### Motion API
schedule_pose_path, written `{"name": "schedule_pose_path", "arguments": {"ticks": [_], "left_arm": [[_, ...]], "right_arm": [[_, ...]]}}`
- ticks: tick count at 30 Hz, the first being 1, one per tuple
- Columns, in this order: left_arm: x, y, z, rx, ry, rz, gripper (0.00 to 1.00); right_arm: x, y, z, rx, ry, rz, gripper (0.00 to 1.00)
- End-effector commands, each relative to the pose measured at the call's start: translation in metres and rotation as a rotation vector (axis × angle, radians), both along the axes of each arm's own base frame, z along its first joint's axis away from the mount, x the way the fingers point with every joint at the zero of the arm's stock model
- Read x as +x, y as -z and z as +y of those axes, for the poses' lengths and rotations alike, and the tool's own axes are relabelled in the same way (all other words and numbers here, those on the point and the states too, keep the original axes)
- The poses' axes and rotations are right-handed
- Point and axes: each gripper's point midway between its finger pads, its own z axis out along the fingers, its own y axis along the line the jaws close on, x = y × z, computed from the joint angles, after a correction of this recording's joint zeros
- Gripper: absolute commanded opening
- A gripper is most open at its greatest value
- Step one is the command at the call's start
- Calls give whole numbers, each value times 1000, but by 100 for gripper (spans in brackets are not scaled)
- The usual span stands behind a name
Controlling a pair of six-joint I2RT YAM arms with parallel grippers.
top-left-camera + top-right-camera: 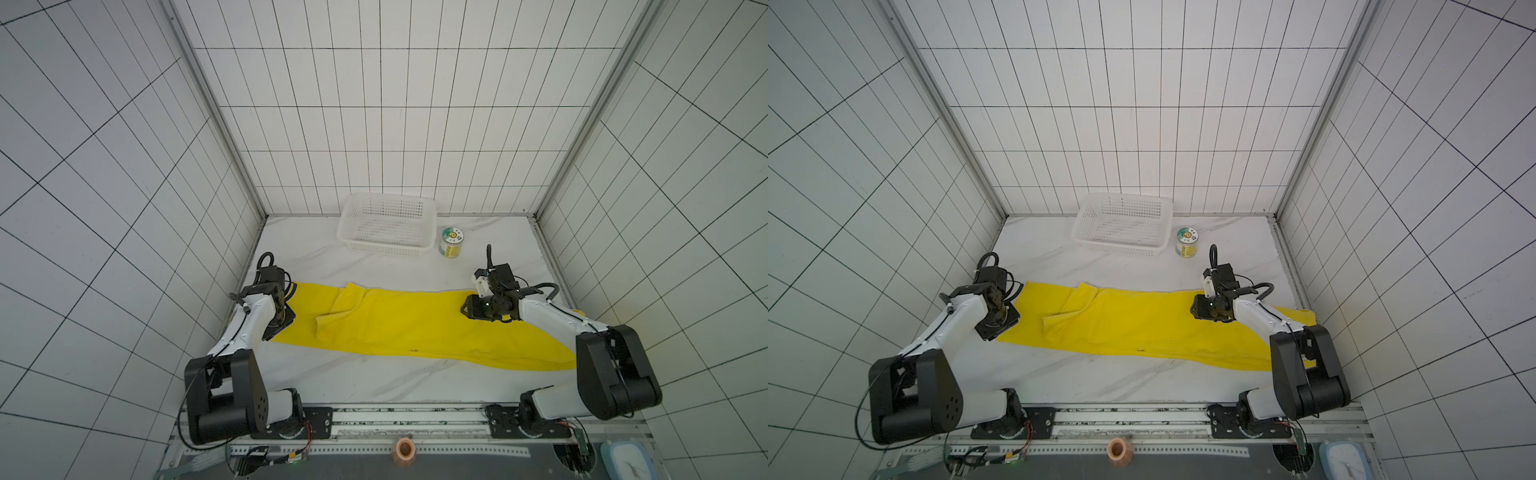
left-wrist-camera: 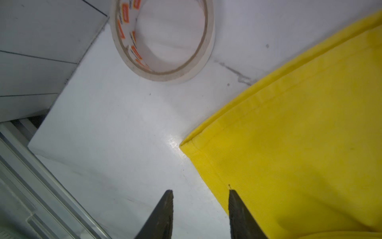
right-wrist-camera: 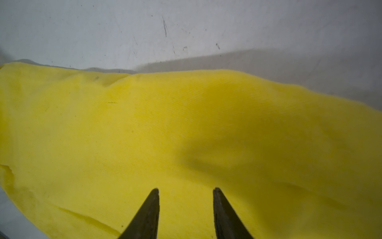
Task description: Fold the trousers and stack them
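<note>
A white, marble-veined table (image 1: 374, 386) is enclosed on three sides by white walls (image 1: 374, 124) ruled with a dark grid. A white perforated basket (image 1: 386, 248) is set at the back of the table, and a small tin (image 1: 451, 243) is stood just beside the basket, on its right. The yellow trousers (image 1: 415, 328) are laid flat in front of the basket, stretched sideways well past both its ends. The left arm (image 1: 253, 324) is bent down over the trouser end left of the basket. The left gripper (image 2: 199, 191) is held parted and empty, astride the hemmed edge. The right arm (image 1: 552, 316) is reached in over the cloth on the basket's right. The right gripper (image 3: 186, 189) is likewise spread above the cloth, and nothing is grasped.
</note>
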Motion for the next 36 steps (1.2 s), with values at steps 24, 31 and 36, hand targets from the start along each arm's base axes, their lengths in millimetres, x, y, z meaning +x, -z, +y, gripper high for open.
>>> {"name": "schedule_pose_path", "arguments": {"ticks": [24,31,36], "left_arm": [[12,31,-137,-385,222,-48,47],[24,37,-121,-264,321,0,47],[41,46,-129,-293,333,-45,46]], "right_arm": [[15,-39,15,54,-50,-119,45],[12,-37,15,66,-43,-113,45],[12,-37,15,69,-43,-113,45]]}}
